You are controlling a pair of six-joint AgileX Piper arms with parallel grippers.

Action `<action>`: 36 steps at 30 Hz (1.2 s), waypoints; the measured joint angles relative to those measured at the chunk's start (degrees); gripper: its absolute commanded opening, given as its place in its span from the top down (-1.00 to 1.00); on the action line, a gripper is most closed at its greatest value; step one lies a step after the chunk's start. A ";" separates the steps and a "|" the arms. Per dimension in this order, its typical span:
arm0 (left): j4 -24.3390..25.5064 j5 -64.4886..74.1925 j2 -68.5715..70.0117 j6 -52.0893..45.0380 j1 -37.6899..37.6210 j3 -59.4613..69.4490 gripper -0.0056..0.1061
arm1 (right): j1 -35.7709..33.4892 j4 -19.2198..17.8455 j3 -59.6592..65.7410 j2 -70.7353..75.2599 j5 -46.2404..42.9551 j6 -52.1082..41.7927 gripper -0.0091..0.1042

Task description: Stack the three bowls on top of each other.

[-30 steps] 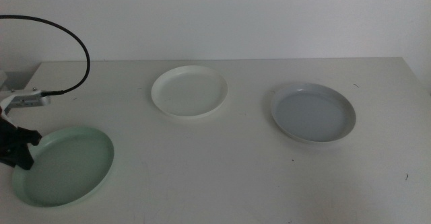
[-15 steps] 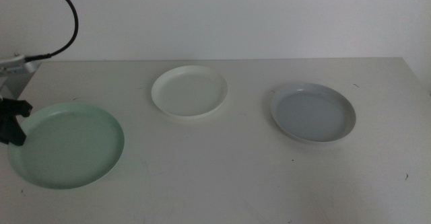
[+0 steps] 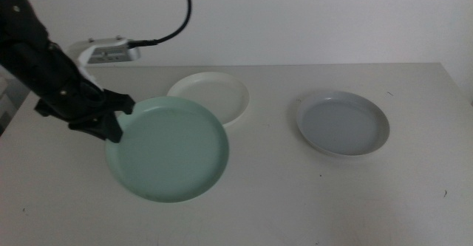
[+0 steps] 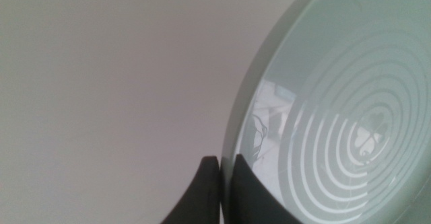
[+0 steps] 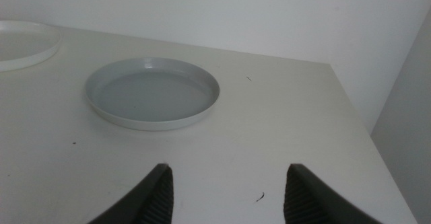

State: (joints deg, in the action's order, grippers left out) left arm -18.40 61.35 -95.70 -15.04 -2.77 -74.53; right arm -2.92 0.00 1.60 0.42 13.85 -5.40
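Pale counter (image 3: pixel 259 194) against plain light wall. Three bowls, all holding nothing: mint green bowl (image 3: pixel 168 150) clamped at its rim in left hand (image 3: pixel 111 120), raised; white bowl (image 3: pixel 214 94) just beyond it; grey-blue bowl (image 5: pixel 152 93) ahead of right hand (image 5: pixel 229 190), fingers apart.

We've got the left gripper (image 3: pixel 111 124) pinching the left rim of the green bowl (image 3: pixel 168 148), bowl raised off the table (image 3: pixel 295 194) and extending right from the jaws. White bowl (image 3: pixel 211 98) sits just behind it, partly overlapped in the middle view. Grey-blue bowl (image 3: pixel 343 123) lies well right, directly ahead of the right gripper (image 5: pixel 229 190), apart from its spread jaws.
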 measured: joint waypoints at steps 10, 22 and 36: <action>-0.43 -7.21 -2.51 7.58 -16.03 0.00 0.90 | 0.00 0.00 0.00 0.00 0.00 0.00 0.08; -2.64 -14.29 -10.57 8.53 -22.69 0.00 0.90 | 0.00 0.00 0.00 0.00 0.00 0.00 0.08; -4.06 -17.58 -15.90 8.16 -22.69 0.00 0.53 | 0.00 0.00 0.00 0.00 0.00 0.00 0.08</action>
State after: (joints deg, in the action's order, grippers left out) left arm -22.46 43.77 -111.60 -6.88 -25.46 -74.53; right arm -2.92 0.00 1.60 0.42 13.85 -5.40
